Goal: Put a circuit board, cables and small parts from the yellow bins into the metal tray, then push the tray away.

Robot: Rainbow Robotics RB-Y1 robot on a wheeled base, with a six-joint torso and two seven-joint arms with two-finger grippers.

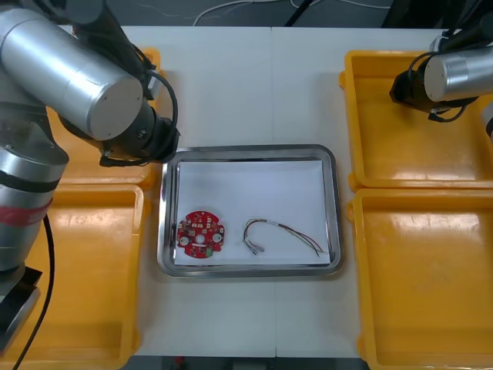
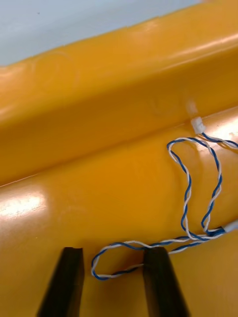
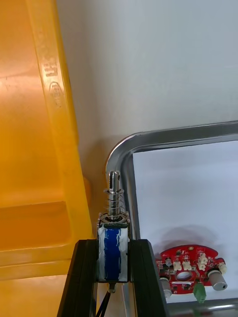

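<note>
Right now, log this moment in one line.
left gripper: shut on small metal part, beside metal tray's corner | right gripper: open, astride blue-and-white twisted cable in yellow bin | tray: red circuit board, thin cable

**What we cannot make out**

From above, the left arm (image 1: pixel 77 85) covers much of the far left bin (image 1: pixel 150 55), so we cannot see what lies beneath it. In the left wrist view, the fingers (image 3: pixel 85 277) of the left gripper (image 3: pixel 114 243) hide the sides of the small metal part (image 3: pixel 113 250), and the picture's edge cuts off the metal tray. In the right wrist view, the blue and white cable (image 2: pixel 188 198) runs off the edge. The ends of the thin cable (image 1: pixel 279 226) in the tray (image 1: pixel 246 150) are too small for us to tell.
</note>
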